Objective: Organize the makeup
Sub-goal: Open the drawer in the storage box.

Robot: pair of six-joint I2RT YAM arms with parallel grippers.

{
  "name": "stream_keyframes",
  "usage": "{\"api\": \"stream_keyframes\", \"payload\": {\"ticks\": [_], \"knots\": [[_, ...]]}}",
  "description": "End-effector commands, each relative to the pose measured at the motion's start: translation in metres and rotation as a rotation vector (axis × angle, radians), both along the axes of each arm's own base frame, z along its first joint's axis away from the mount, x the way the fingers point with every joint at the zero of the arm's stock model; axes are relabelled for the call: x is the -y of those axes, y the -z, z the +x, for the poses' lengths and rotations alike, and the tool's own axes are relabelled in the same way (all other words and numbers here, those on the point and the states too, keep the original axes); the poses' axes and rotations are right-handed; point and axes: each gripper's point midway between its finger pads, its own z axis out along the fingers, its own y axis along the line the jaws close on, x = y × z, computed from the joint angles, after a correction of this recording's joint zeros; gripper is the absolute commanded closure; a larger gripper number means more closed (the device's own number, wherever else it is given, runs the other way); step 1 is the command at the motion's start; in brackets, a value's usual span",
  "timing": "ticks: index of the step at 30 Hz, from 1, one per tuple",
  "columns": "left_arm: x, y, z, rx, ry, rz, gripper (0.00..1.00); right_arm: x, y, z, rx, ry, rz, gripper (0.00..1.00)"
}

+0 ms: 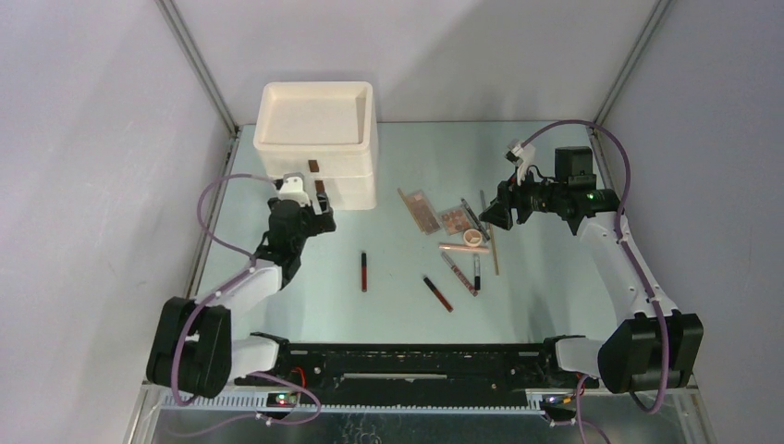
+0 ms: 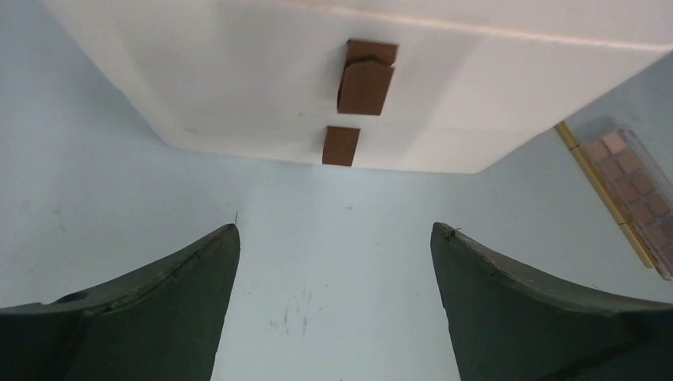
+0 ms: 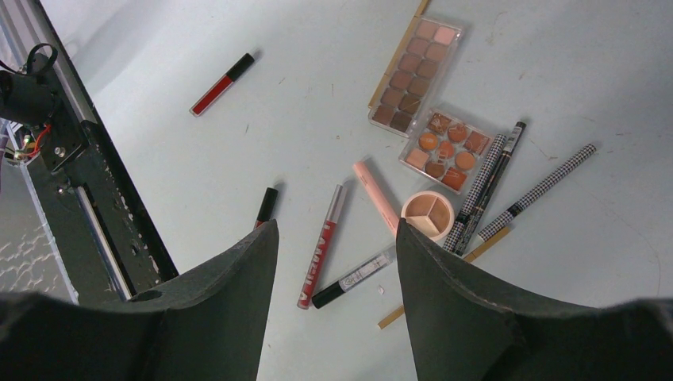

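Matte dark right claw [image 3: 336, 225], slim red tube [image 3: 222, 83], rectangular palette [image 3: 415, 75], round compact [image 3: 428, 213]

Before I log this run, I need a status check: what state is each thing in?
drawer box: visible drawers look shut.
left gripper: open, empty, facing the drawer handles.
right gripper: open, empty, near the makeup.
long palette: lying flat, pans showing.
round compact: pans showing; lid cannot tell.
red tube: capped, lying apart.
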Motion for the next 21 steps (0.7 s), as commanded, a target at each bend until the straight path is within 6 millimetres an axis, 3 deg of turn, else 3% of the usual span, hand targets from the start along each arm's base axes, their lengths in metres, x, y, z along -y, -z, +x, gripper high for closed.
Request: {"api": "stream_keyframes", "payload": {"ticks": [1, 13, 21], "knots": [[0.0, -0.032, 0.027, 0.114, -0.049, -0.087, 0.06, 0.0, -0.004, 0.001, 0.024, -0.006, 0.003, 0.35], [0.002, -0.036, 0.068, 0.171, -0.05, -0.094, 0.13, -0.001, -0.004, 0.0, 0.022, -0.012, 0.004, 0.35], [0.003, -0.037, 0.082, 0.186, -0.02, -0.089, 0.2, -0.001, -0.002, 0.001, 0.018, -0.014, 0.001, 0.34]]}}
